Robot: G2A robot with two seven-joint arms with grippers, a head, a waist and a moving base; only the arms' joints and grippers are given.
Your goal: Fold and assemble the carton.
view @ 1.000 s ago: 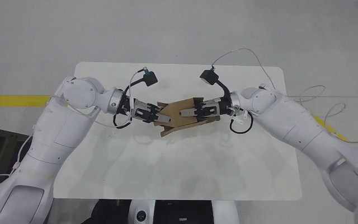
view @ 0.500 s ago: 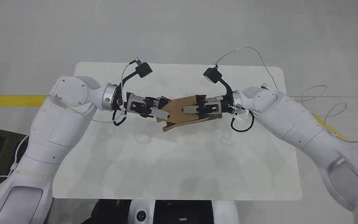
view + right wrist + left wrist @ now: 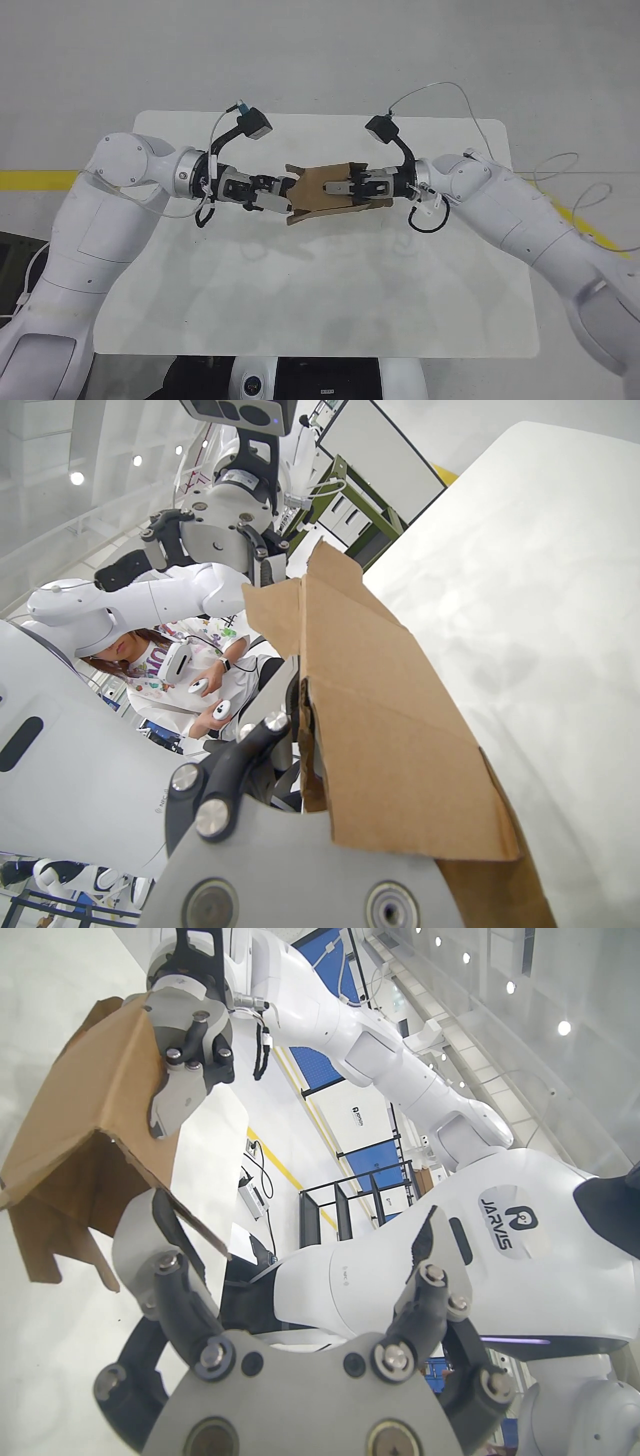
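A brown cardboard carton (image 3: 320,190), partly unfolded with loose flaps, hangs a little above the middle of the white table (image 3: 330,300). My right gripper (image 3: 347,187) is shut on its right end; in the left wrist view one finger of that gripper (image 3: 172,1098) presses on the outside of a carton (image 3: 85,1113) panel. My left gripper (image 3: 283,193) is at the carton's left end and stands open (image 3: 292,1243), with a flap edge resting against the inner side of one finger (image 3: 150,1233). In the right wrist view the carton (image 3: 380,720) hides most of the right gripper's fingers.
Bare table surface lies in front of and behind the carton. The far edge of the table (image 3: 320,114) is close behind both wrists. A thin white cable (image 3: 440,92) loops above the right arm.
The carton has turned from a tilt to nearly level and shifted toward the table's far side. The left wrist rose and rotated, its gripper staying at the carton's left end.
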